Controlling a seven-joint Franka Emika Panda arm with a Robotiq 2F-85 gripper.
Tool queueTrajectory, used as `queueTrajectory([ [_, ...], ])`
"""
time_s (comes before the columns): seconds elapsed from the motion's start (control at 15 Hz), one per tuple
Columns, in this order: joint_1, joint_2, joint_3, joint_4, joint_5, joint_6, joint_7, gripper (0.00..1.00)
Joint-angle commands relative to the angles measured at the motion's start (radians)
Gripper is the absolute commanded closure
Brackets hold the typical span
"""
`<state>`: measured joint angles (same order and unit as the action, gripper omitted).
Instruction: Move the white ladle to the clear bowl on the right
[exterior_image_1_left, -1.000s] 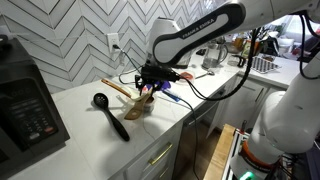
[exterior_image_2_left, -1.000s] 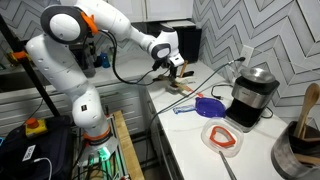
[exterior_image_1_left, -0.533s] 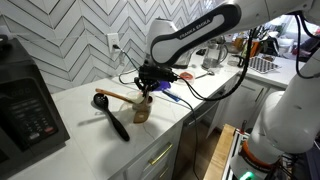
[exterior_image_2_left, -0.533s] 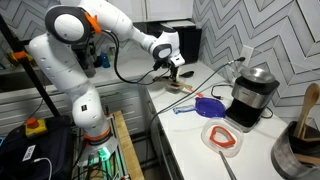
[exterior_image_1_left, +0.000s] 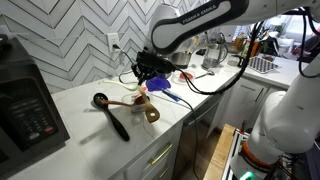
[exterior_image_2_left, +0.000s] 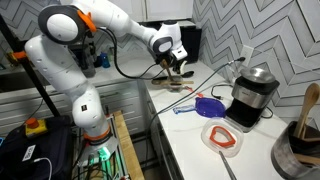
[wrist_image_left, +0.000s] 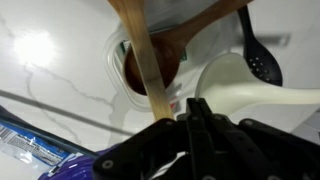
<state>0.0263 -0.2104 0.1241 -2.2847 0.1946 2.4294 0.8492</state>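
In the wrist view my gripper (wrist_image_left: 195, 103) is shut, its fingers pinched on the edge of the white ladle (wrist_image_left: 240, 85). The ladle's pale cup and handle run off to the right, close and blurred. Beyond the fingertips lies a clear bowl (wrist_image_left: 128, 70), dark brown inside, with tan wooden spoons (wrist_image_left: 145, 55) crossing it. In both exterior views the gripper (exterior_image_1_left: 148, 78) (exterior_image_2_left: 178, 68) hangs a little above the counter, over the spoons (exterior_image_1_left: 150, 110). I can make out the ladle and the bowl in the first of those views.
A black ladle (exterior_image_1_left: 110, 115) (wrist_image_left: 258, 55) lies on the counter beside the spoons. A blue utensil (exterior_image_2_left: 205, 105) and a red-rimmed dish (exterior_image_2_left: 220, 137) lie farther along, before a silver and black appliance (exterior_image_2_left: 250, 95). A black appliance (exterior_image_1_left: 25, 105) stands at the counter's other end.
The jaws have gone from part open to shut. The gripper has risen off the counter, and the wooden spoons under it have shifted and spread out.
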Motion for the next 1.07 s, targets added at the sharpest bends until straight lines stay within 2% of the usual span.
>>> queueTrajectory([
  [0.0, -0.022, -0.091, -0.04, 0.008, -0.006, -0.038, -0.038, 0.99],
  [0.07, -0.026, -0.107, -0.064, 0.02, -0.023, -0.1, -0.126, 0.99],
  [0.27, -0.109, -0.16, -0.111, 0.035, -0.136, -0.209, -0.197, 0.99],
  [0.4, -0.142, -0.182, -0.157, 0.048, -0.134, -0.28, -0.261, 0.99],
  [0.47, -0.132, -0.15, -0.117, 0.05, -0.12, -0.22, -0.21, 0.97],
  [0.6, -0.159, -0.168, -0.147, 0.056, -0.119, -0.257, -0.26, 0.97],
  [0.8, -0.161, -0.161, -0.149, 0.063, -0.124, -0.256, -0.276, 0.99],
  [1.0, -0.177, -0.047, -0.243, 0.165, -0.138, -0.263, -0.524, 0.99],
])
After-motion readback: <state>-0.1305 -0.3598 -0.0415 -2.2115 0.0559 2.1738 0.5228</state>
